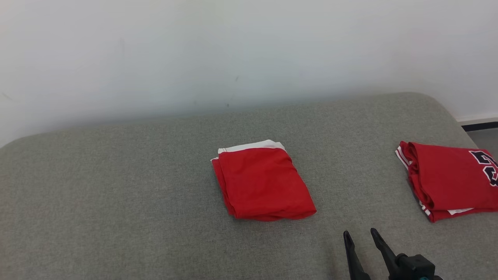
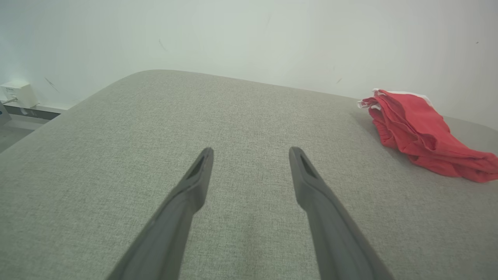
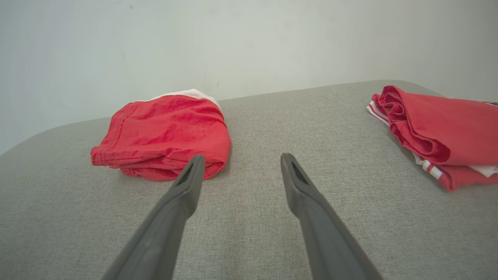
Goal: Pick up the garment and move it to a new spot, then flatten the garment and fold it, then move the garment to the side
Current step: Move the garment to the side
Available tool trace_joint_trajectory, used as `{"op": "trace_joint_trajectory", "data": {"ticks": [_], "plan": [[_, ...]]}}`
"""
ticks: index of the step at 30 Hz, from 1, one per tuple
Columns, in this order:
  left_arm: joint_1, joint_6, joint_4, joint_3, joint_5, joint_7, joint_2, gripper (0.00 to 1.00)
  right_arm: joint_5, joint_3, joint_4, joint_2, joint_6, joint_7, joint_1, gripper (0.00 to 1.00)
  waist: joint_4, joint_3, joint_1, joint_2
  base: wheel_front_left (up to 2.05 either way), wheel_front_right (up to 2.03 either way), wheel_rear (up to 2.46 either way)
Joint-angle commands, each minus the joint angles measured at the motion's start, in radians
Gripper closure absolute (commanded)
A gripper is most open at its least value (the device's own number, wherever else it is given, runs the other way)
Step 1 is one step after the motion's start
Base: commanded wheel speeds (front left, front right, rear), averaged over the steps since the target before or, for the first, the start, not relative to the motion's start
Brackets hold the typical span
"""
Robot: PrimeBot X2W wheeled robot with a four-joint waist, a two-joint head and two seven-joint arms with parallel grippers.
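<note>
Right gripper [image 1: 360, 232]: jaws spread wide, nothing in them. Fingers sit low over the grey fabric surface [image 1: 116, 194], at the lower right of the head view.

Left gripper [image 2: 251, 149]: also fully spread and empty, over bare grey fabric, with the folded red garment [image 1: 264, 182] off to the right in its wrist view.

That garment lies flat near the middle of the surface, ahead and left of the right gripper, with a clear gap between them. It's a compact, roughly rectangular packet in solid red, with a white band along the far edge. Stacked fold layers show down its left side, and the near edge is slightly wavy.

Second red garment [image 1: 451, 179]: folded, dark numerals, red-and-white striped trim. It lies at the right end of the surface, well apart from the first and cut off by the frame edge.

White wall [image 1: 233, 50] behind.
</note>
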Motion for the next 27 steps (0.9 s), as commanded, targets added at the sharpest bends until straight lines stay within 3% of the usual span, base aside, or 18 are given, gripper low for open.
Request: {"op": "trace_joint_trajectory", "data": {"ticks": [1,17,21,27], "plan": [[0.010,0.001,-0.003,0.002,-0.005,-0.003,-0.001,0.00,0.008,0.002,0.000,0.000,-0.003,-0.004,0.008,0.00,-0.004,0.000,-0.0001,0.0000,0.00,0.00,0.00],[0.000,0.001,0.006,0.000,-0.010,-0.003,0.003,0.00,-0.018,0.008,0.013,0.000,-0.003,0.012,-0.037,0.00,-0.013,0.001,-0.0001,0.0000,0.00,0.00,0.00],[-0.006,0.001,0.002,0.003,-0.014,-0.003,0.002,0.00,0.002,0.067,0.025,0.002,-0.003,0.184,-0.127,0.00,-0.005,0.006,-0.0001,0.0000,0.00,0.00,0.00],[-0.027,0.001,-0.005,-0.027,-0.007,-0.003,0.004,0.00,0.094,0.122,0.061,-0.023,-0.003,0.544,-0.322,0.00,0.040,0.029,-0.0001,0.0000,0.00,0.00,0.00]]}}
